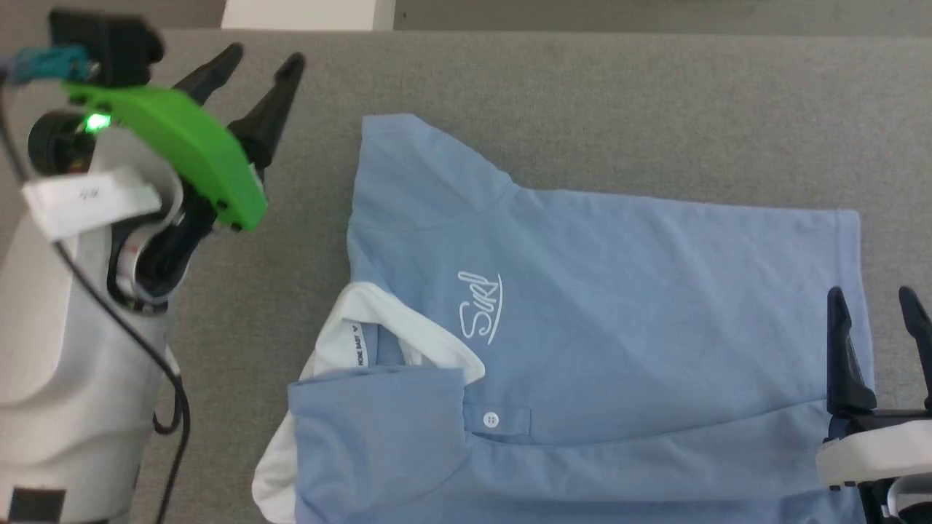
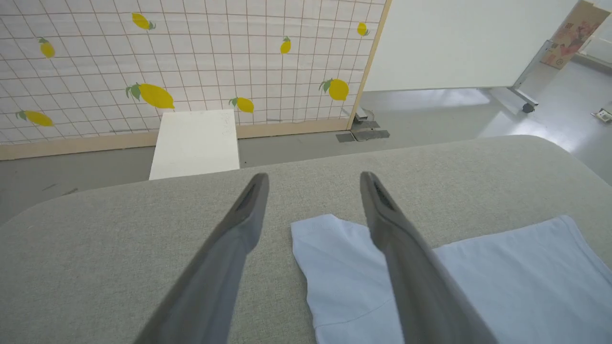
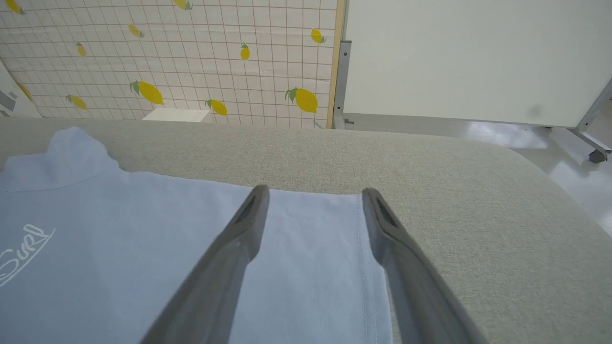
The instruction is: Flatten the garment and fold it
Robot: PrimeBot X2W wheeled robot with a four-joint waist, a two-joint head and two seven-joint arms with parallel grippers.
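Left gripper (image 1: 263,54): jaws wide apart, empty, over bare table (image 1: 582,73) beside sleeve (image 1: 408,167). Right gripper (image 1: 872,292): likewise, above hem (image 1: 848,255). Garment (image 1: 619,291): spread short of table's far edge, near shoulder (image 1: 371,437) doubled over collar (image 1: 378,313). Risk: pinching both layers there probably drags it askew.

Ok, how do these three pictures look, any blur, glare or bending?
Head view: even soft light, the logo on the garment reads clearly. Left wrist view: the wide lens bows the table edge, the near fingers are soft, the floor shines. Right wrist view: same bowing, glare on the floor at right.
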